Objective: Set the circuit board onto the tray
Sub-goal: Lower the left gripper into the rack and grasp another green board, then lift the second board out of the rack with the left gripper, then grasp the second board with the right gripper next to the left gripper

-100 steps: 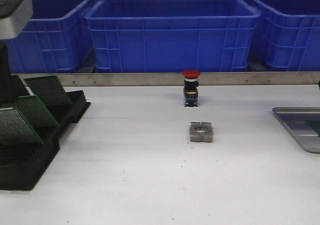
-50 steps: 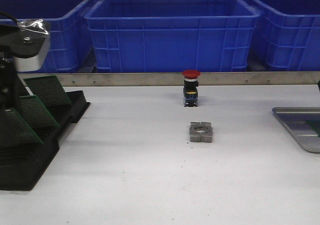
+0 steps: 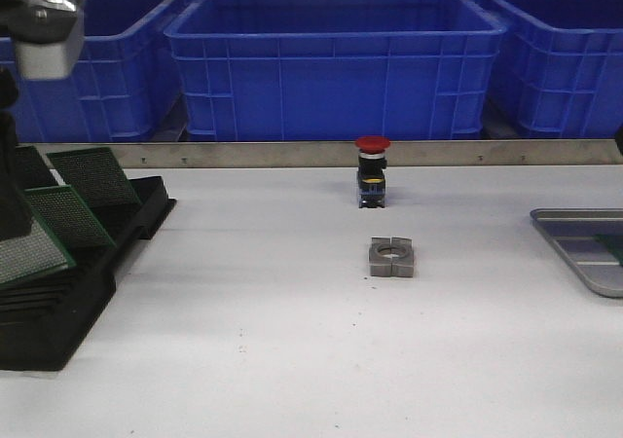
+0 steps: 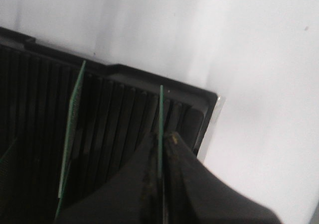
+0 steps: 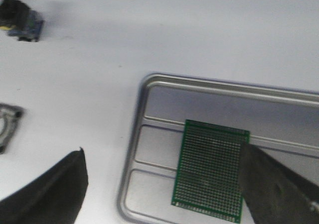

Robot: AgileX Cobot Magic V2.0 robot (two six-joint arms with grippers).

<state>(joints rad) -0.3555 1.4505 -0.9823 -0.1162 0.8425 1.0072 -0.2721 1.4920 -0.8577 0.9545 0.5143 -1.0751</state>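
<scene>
Green perf board (image 4: 160,129) edge-on in rack; tray (image 5: 209,92) holds 1.

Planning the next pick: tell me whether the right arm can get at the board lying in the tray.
Probably yes. The right claw hangs open directly above the tray, and the green board lies flat on its floor with nothing over it.

My tray (image 5: 149,114) is dull brushed metal, my rack (image 3: 68,302) matt black plastic, the bins (image 3: 336,63) glossy blue plastic.
</scene>
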